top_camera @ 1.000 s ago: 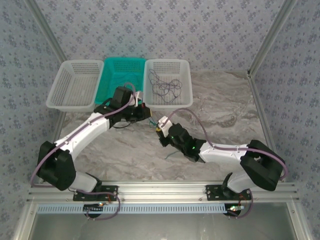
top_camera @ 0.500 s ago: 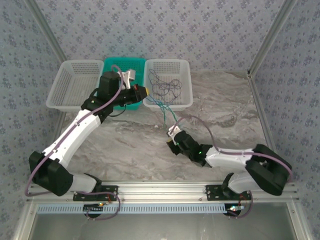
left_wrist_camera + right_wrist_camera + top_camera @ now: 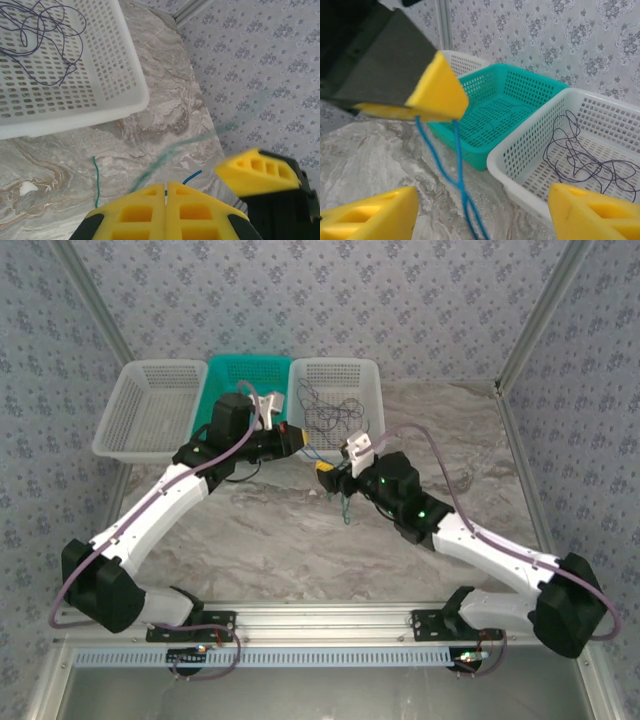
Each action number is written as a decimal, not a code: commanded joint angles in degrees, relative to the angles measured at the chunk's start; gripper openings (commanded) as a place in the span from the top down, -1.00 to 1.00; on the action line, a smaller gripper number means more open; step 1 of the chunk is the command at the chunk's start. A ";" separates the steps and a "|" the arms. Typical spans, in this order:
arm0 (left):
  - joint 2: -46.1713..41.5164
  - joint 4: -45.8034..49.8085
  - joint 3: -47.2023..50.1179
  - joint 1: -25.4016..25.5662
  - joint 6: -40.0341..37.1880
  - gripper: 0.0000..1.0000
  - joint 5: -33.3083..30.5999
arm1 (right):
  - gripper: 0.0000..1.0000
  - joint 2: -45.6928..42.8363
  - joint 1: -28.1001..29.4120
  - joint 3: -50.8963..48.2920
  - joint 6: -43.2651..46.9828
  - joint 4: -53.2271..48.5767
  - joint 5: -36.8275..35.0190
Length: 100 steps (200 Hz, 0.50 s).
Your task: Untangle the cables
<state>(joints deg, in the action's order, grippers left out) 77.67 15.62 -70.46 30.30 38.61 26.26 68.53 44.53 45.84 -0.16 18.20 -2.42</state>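
While the left pincer (image 3: 298,439) pinches a blue wire (image 3: 460,182) whose two strands dangle inside the wide-open right pincer (image 3: 482,195), dark wires (image 3: 580,160) lie tangled in the rightmost basket (image 3: 375,405) of three.

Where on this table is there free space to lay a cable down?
Bare table lies right of the right white basket, and at the front between the arms. Crowded: before the teal basket's right corner, where left gripper and right gripper meet around the blue cable.
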 commanded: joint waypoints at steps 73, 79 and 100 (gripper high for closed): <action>-5.27 2.15 -5.26 -0.69 -2.20 1.00 -2.14 | 0.71 10.10 -5.59 -5.97 -2.14 2.83 6.27; -5.61 2.49 -5.76 -1.28 -2.39 1.00 -2.05 | 0.71 9.38 -5.98 -7.27 -2.71 2.73 6.32; -6.93 3.61 -7.65 -4.31 -3.09 1.00 -1.70 | 0.71 6.22 -6.60 -12.56 -3.43 2.05 5.05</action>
<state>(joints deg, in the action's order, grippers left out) 74.70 19.09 -73.28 29.39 37.32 24.80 77.82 39.18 38.39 -1.13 22.04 4.60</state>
